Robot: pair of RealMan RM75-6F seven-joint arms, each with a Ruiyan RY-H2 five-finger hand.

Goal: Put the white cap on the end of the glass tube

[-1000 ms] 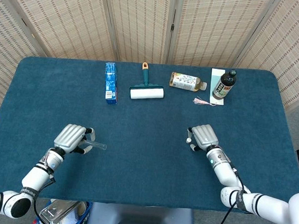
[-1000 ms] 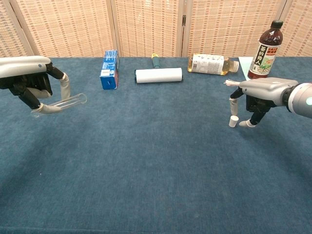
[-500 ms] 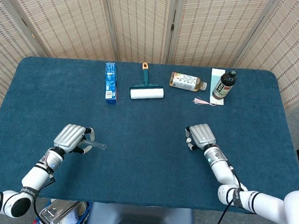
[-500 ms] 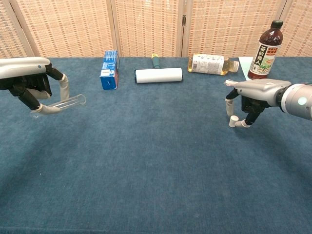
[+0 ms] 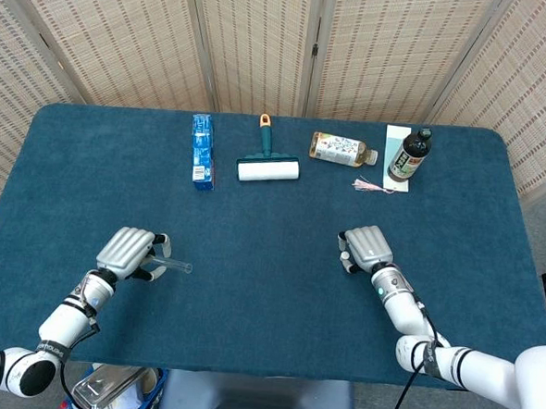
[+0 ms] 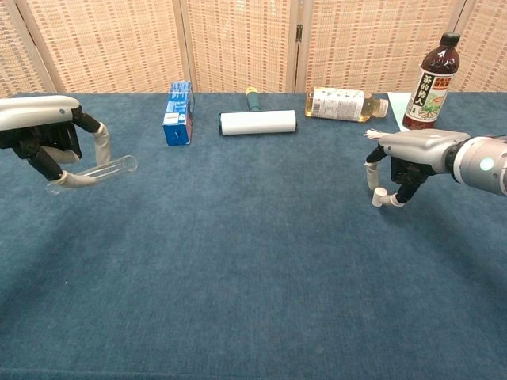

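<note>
Hand (image 6: 404, 162) with white cap (image 6: 379, 192) on blue table (image 6: 253, 269), wicker screens (image 6: 238, 39) behind.

The left hand (image 5: 127, 251) holds the glass tube (image 5: 175, 266); the right hand (image 5: 366, 246) pinches the white cap (image 5: 345, 257).

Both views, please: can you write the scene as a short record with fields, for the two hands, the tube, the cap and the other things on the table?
left hand: holds the glass tube, its open end toward the table's middle
right hand: pinches the white cap on the cloth
cap and tube: far apart, not joined
table: dark blue cloth
back row: blue box, lint roller, lying clear bottle, upright dark bottle
</note>
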